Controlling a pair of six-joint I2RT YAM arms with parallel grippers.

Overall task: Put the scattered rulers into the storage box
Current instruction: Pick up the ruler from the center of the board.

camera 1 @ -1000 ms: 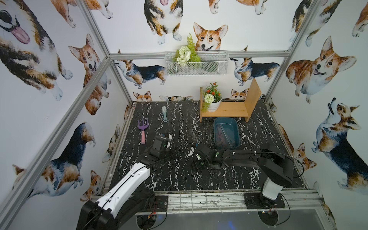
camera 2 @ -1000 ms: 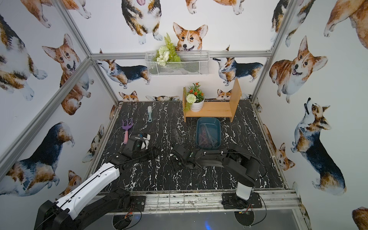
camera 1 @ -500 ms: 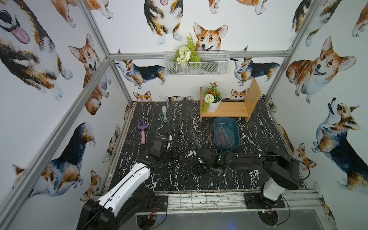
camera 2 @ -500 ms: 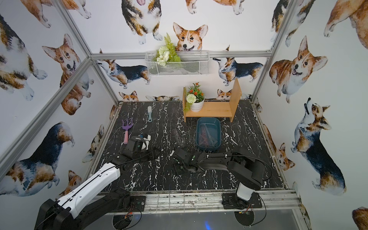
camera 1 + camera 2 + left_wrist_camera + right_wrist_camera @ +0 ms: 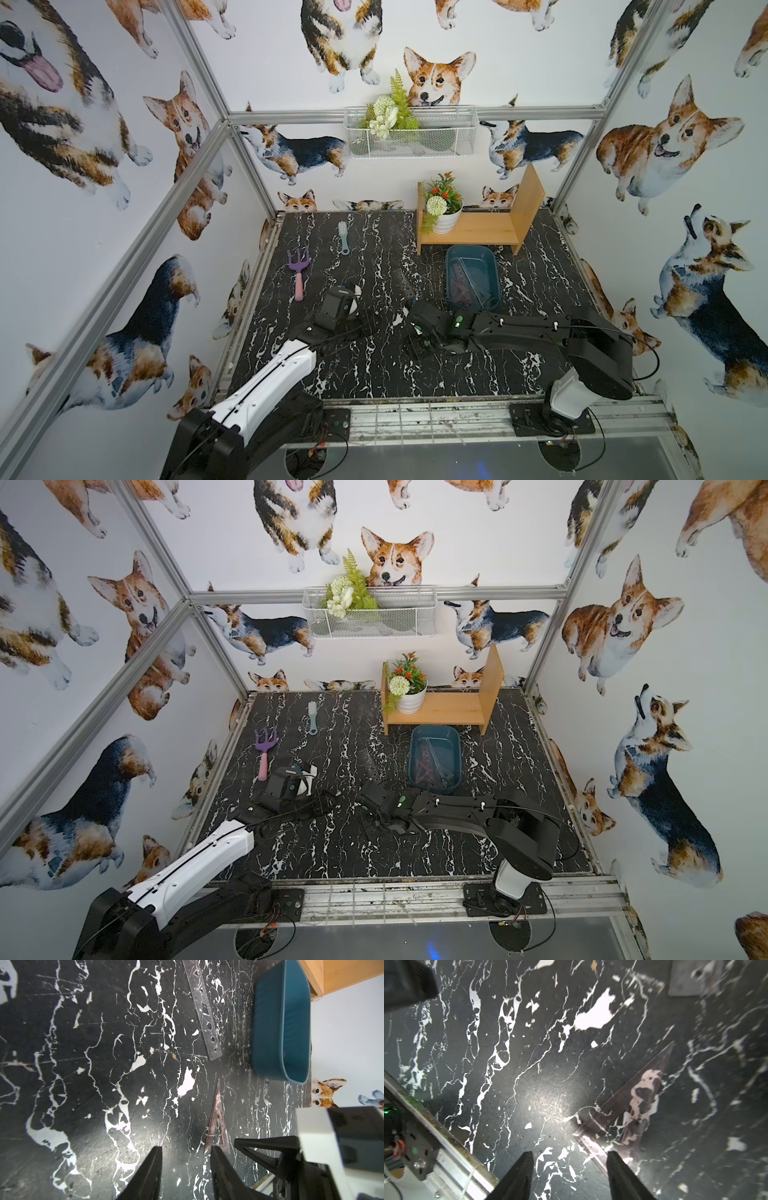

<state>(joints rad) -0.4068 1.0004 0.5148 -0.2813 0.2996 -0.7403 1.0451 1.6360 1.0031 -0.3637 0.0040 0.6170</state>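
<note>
**Set square at right pincer's tips; both pincers apart, empty**

Right pincer (image 5: 570, 1167): jaws apart, nothing clamped. The purple-tinted set square (image 5: 629, 1105) lies flat just ahead of its tips. It is thin see-through plastic, a long triangle with a triangular cut-out. Its nearest corner reaches into the gap beside one finger and is partly hidden behind it. The scale band on its short edge is too blurred to read.

Left pincer (image 5: 186, 1165): jaws apart, empty, over the glossy black white-veined tabletop (image 5: 83, 1064). The same set square's base sits just beside one finger.

Farther ahead of the left pincer lies the clear straight ruler (image 5: 204, 1012), a flat strip with stencil cut-outs, its far end cut off by the frame. Beside it, not touching, is the storage box (image 5: 268, 1022): smooth teal plastic, rounded corners, inside hidden from this view. In a top view it holds see-through rulers (image 5: 467, 276), outlines hard to separate.
</note>
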